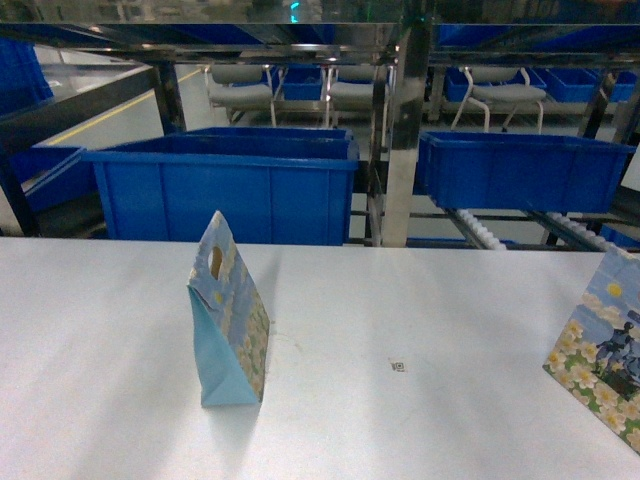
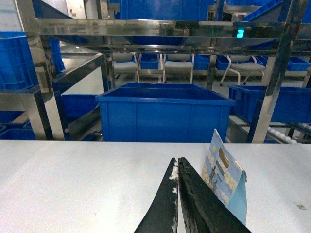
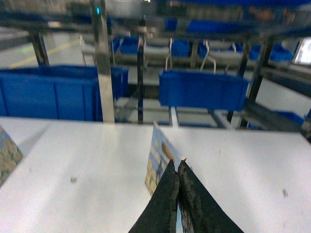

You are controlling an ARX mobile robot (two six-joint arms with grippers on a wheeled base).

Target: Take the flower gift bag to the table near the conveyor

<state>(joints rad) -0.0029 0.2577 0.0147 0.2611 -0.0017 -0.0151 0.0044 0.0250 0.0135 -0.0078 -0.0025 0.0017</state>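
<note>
Left of centre on the table (image 1: 420, 300), a flower gift bag (image 1: 230, 325) stands upright, seen nearly edge-on from the head view: pale blue gusset toward the camera, printed face with small white-and-yellow flowers turned right, an oval handle cut-out near the top. It sits on the near half of the white surface, well clear of the far edge. A small dark mark (image 1: 398, 366) lies on the table to its right, near centre. At the right edge of the head view a second printed bag (image 1: 605, 360) is partly cut off by the frame; the same flower print shows on its face.

Beyond the far table edge: a large blue bin (image 1: 225, 185) on the left, a steel upright (image 1: 405, 130) near centre, a second blue bin (image 1: 520, 170) on the right. Below that right bin, a lane of small white rollers (image 1: 485, 235) of the conveyor (image 1: 560, 225) is visible. Grey chairs (image 1: 245, 90) stand further back.

Neither arm shows in the head view. Left wrist view: left gripper (image 2: 178, 162) has its two black fingers pressed together at the tips, nothing between them, hovering above the table with the gift bag just to its right and not touching it. Right wrist view (blurred): right gripper (image 3: 178, 165) likewise has its fingers closed tip to tip with nothing held; a bag stands directly behind the tips, and contact cannot be judged.
</note>
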